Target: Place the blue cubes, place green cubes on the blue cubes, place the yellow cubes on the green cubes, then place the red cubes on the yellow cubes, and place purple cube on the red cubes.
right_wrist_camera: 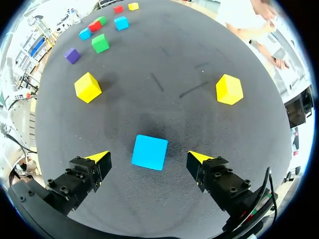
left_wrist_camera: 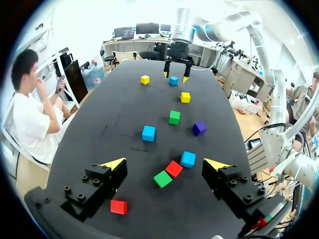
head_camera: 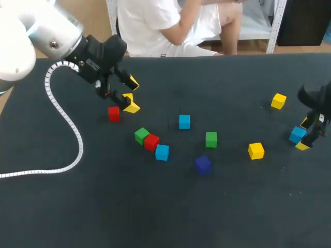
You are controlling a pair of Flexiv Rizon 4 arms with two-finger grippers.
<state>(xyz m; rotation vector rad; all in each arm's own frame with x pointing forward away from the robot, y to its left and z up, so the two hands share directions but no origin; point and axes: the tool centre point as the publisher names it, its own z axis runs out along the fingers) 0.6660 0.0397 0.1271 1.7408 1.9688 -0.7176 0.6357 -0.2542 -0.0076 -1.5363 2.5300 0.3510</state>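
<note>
Right hand (right_wrist_camera: 148,157), spread, hangs straddling a blue cube (right_wrist_camera: 150,152); left hand (left_wrist_camera: 165,163) hovers spread beside a red cube (left_wrist_camera: 118,206).

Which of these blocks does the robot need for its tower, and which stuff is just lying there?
For the job:
blue cubes
green cubes
yellow cubes
red cubes
purple cube

Just lying there:
white coiled cable trailing from the left arm
the dark table itself

White left arm (head_camera: 23,33), black wrist (head_camera: 101,56), coiled white cable (head_camera: 79,139), yellow-tipped jaws
</note>
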